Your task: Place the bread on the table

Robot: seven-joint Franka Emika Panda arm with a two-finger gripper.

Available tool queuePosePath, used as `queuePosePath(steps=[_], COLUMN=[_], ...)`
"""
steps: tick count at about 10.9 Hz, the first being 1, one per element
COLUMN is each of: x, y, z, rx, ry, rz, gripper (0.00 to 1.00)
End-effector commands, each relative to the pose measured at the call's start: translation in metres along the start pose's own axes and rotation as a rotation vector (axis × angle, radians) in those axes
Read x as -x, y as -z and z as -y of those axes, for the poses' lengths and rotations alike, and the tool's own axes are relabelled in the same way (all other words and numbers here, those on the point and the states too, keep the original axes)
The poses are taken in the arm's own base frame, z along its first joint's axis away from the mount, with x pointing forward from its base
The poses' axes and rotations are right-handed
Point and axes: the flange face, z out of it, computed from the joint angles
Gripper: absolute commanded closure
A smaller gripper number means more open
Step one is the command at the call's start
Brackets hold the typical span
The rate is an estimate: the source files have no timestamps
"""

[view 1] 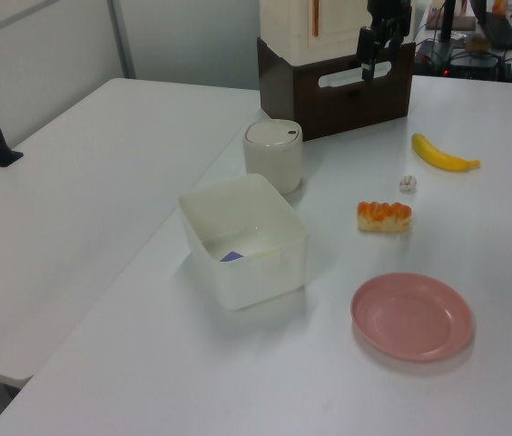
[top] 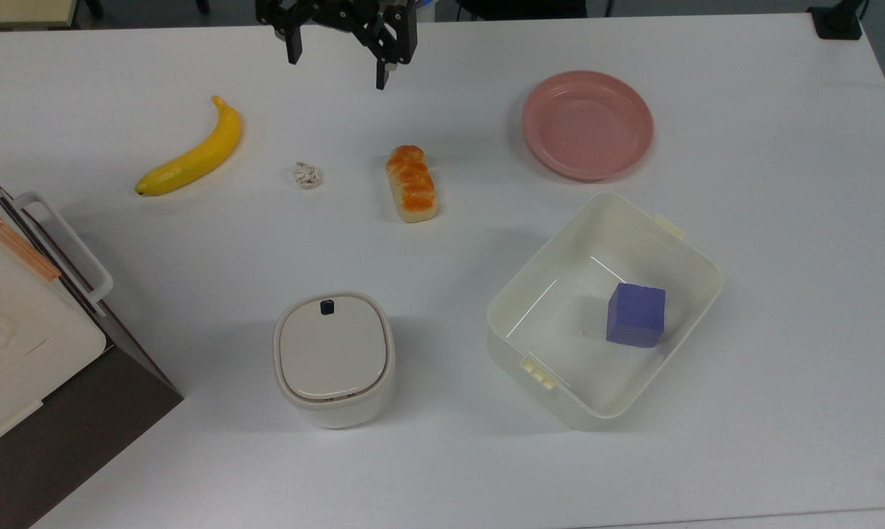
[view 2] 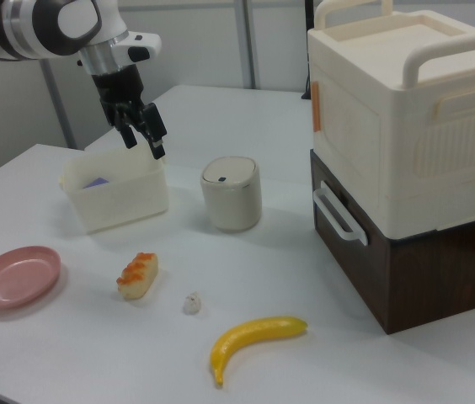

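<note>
The bread [top: 412, 184], a small loaf with an orange-brown glazed top, lies flat on the white table [top: 780, 184], between the paper wad and the pink plate. It also lies on the table in the left view [view 1: 384, 216] and in the right view [view 2: 138, 274]. My gripper [top: 336, 66] hangs open and empty high above the table, toward the top view's upper edge, well apart from the bread. In the left view the gripper [view 1: 371, 62] is up in front of the brown box. The right view has the gripper [view 2: 143, 139] above the tub.
A yellow banana [top: 192, 150] and a small off-white wad [top: 307, 175] lie to the top view's left of the bread. The pink plate [top: 587, 125] is to the right. A cream tub [top: 677, 242] holds a purple cube [top: 637, 314]. A lidded bin [top: 333, 356] and a large box [top: 16, 323] stand nearer.
</note>
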Motion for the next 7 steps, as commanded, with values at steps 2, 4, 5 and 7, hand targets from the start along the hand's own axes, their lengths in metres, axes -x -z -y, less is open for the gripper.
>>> queuePosePath(steps=[2,4,5,7], x=[0.001,0.005,0.011,0.014], y=[0.004,0.006,0.004,0.004], z=[-0.006,-0.014,-0.015,-0.014], rx=[-0.025,-0.055,-0.07,-0.078], ry=[-0.025,-0.027,0.019,0.051], rz=[-0.008,0.029,0.079,0.093], gripper=[0.0,0.0,0.0,0.0])
